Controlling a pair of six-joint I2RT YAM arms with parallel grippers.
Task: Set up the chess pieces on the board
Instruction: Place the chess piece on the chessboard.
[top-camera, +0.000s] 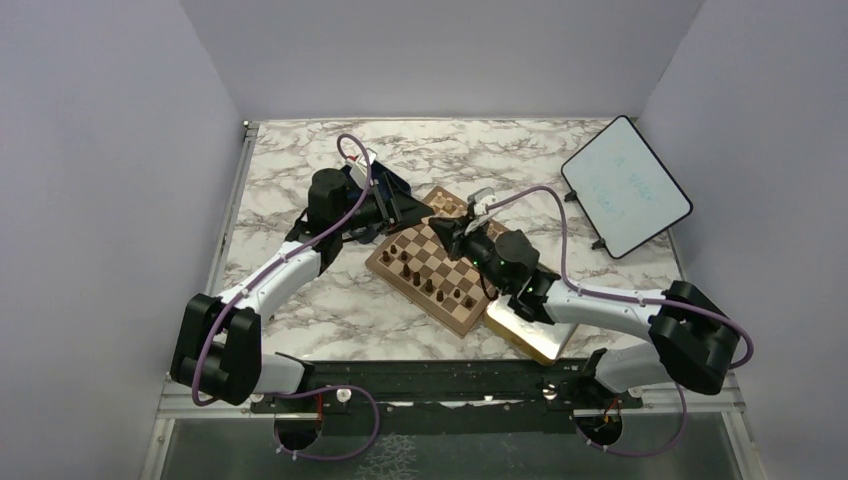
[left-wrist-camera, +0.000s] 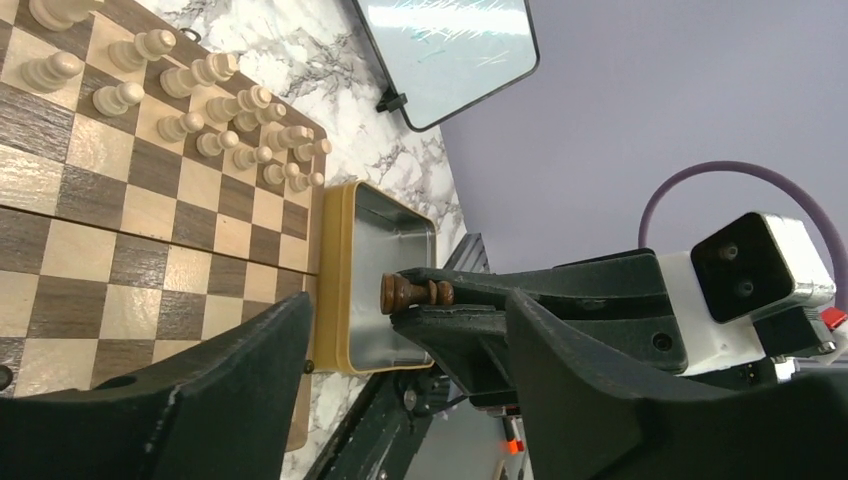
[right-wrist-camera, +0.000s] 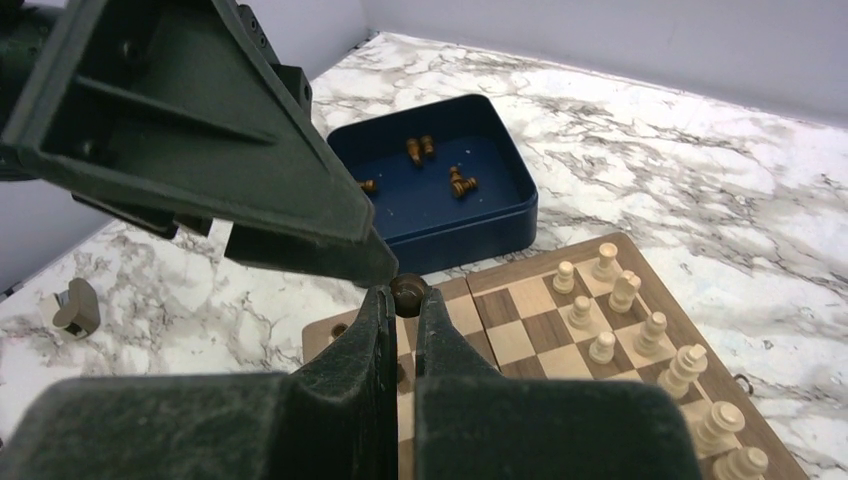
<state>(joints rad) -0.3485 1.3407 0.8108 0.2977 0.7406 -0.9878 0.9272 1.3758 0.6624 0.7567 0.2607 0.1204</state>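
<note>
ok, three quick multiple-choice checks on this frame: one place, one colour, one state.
1. The loose dark pieces lie in: A tray, B blue box, C whiteboard.
2. The piece in the right pincer is: A pale, B red, C dark brown.
3. The left pincer is: A open, B shut on the tray, C shut on the box.
B: they show inside the box. C: dark wood shows between the shut jaws. A: its jaws stand wide apart.
</note>
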